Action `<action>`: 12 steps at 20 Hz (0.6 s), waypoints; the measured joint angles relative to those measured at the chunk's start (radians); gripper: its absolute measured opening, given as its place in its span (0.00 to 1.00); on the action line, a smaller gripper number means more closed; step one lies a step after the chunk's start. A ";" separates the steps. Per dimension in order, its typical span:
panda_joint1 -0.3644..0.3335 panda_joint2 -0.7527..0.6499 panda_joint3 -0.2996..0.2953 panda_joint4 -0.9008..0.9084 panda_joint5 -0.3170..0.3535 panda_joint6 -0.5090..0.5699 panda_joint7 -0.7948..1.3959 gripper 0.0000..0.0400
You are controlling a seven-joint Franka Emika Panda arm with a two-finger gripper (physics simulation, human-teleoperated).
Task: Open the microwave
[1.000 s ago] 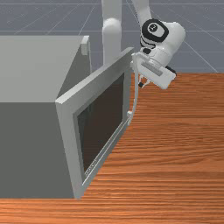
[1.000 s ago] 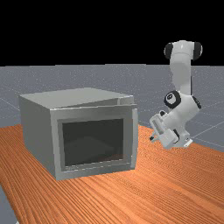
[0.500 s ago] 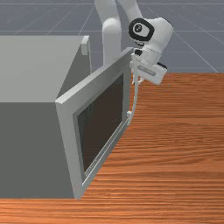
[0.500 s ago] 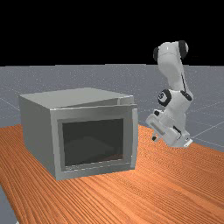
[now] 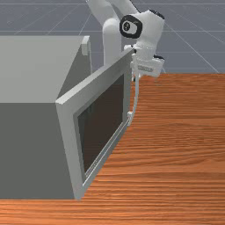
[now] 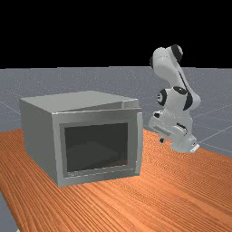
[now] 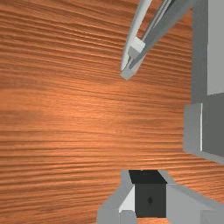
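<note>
1. Here's the microwave, sitting on the table at the far view's left, and its door is ajar: swung out at a slant, 1 clear gap along the handle side.
2. So the opening is begun, I'd call it partway; what's left is a wider swing, and that looks like my job now.
3. The handle runs down the door's free edge, and I'm not on it: the far view puts my gripper well apart from it, off to that view's right.
4. My jaws, spread or pressed together? I can't tell from these 3 views.
5. Edges to mind: the wrist view has the microwave's front corner beside me, with the door's free edge farther off. Drift into that corner and I could jam or scrape.
6. Room: bare table lies beyond the handle at the front view's right, so the door should have space to swing. Next, I'd judge, ease toward that free edge.
</note>
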State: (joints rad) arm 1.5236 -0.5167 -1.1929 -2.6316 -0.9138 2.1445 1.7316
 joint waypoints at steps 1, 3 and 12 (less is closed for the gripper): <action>-0.002 -0.057 -0.019 -0.007 0.018 0.009 -0.067 0.00; 0.007 -0.092 -0.037 -0.001 0.051 0.001 -0.110 0.00; -0.195 -0.176 -0.019 -0.015 -0.007 -0.092 -0.235 0.00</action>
State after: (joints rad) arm 1.3282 -0.6926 -1.2118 -2.6467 -0.9209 2.0526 1.4969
